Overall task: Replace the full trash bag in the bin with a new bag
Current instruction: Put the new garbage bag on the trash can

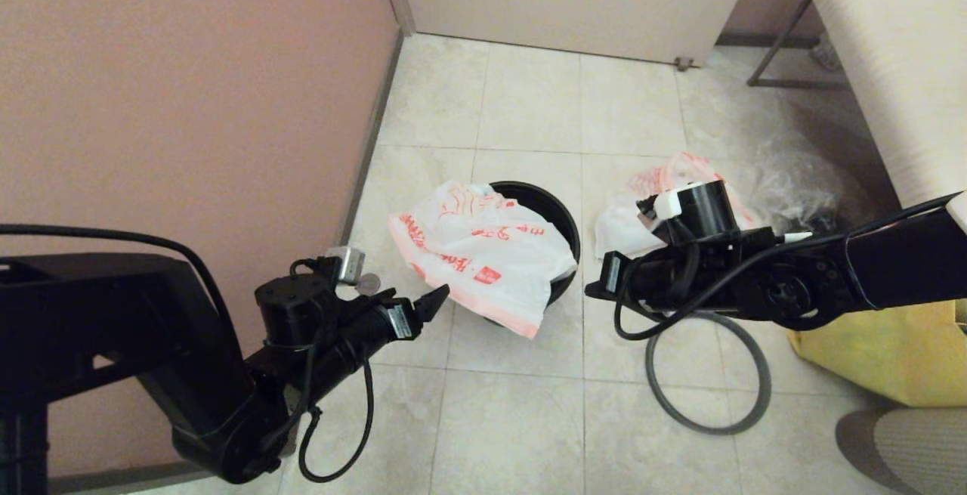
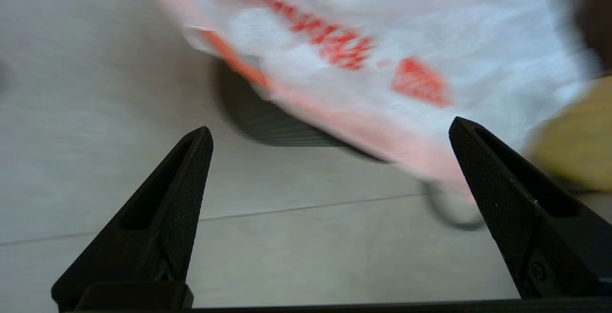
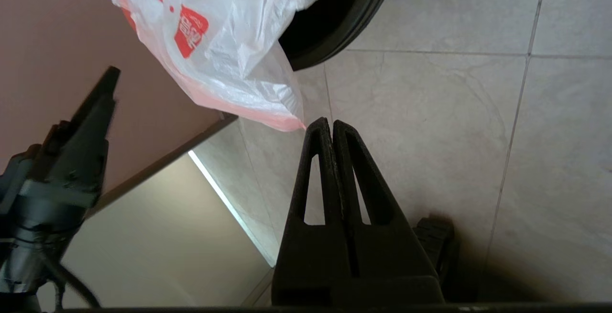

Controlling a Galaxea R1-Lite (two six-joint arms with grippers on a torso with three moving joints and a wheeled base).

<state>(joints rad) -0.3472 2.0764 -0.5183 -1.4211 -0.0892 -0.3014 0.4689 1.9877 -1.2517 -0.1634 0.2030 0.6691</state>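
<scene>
Reaching in from the left of the head view, the left gripper (image 1: 440,297) is held with its jaws spread wide, just short of the hanging orange edge of the new bag (image 1: 483,253), with nothing between them. A miss is possible here: the film is thin and slack, so it could be pushed aside rather than caught, or only a single layer could be pinched and the mouth left closed.

The new bag is draped over the near-left side of the bin (image 1: 555,211), much of it outside and trailing toward the floor. It could slide off altogether if tugged from one side only, and the light bin could be tipped or dragged with it.

Further right, the right gripper (image 3: 332,126) is seen with its jaws pressed together on nothing, their tips just beside the bag's lowest corner but seemingly not gripping it. The grey hoop (image 1: 706,374) lies on the floor under the right arm, off the bin; nothing secures the bag.

The full trash bag (image 1: 627,227) sits on the floor right of the bin, largely hidden behind the right arm. How far the new bag reaches into the bin cannot be made out. The left wrist view is blurred.
</scene>
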